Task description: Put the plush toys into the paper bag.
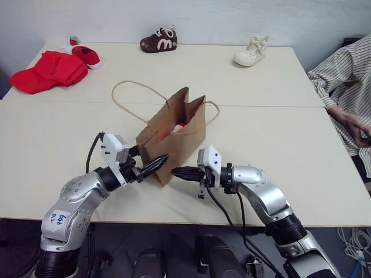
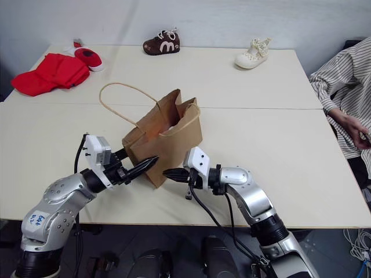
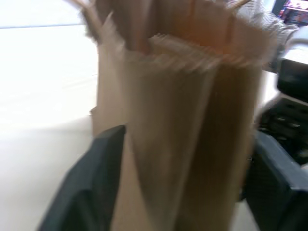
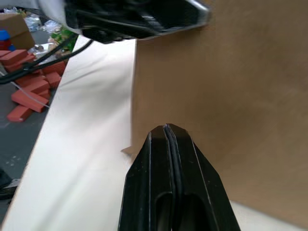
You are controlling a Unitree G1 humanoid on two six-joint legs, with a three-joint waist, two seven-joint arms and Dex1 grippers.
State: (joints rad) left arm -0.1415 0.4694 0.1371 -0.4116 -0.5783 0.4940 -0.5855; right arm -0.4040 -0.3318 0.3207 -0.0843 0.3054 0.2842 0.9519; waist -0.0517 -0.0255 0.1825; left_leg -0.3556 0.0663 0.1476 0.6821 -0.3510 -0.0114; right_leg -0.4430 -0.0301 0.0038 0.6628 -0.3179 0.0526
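Observation:
The brown paper bag (image 1: 177, 142) stands upright mid-table, its cord handles (image 1: 124, 95) drooping to the sides. A red-and-white plush toy (image 1: 178, 125) peeks out of its open mouth. My left gripper (image 1: 157, 164) is at the bag's lower near corner. In the left wrist view its fingers (image 3: 84, 187) stand spread on either side of the bag's narrow folded side (image 3: 187, 134), so it is open around it. My right gripper (image 1: 175, 171) is shut and empty, its tip pointing at the bag's near face (image 4: 231, 96) low down, close to the left one.
At the back of the table lie a red cloth (image 1: 49, 70), a red shoe (image 1: 87, 55), a brown shoe (image 1: 159, 39) and a cream shoe (image 1: 251, 51). A person's striped sleeve (image 1: 345, 81) and hand (image 1: 355, 128) are at the right edge.

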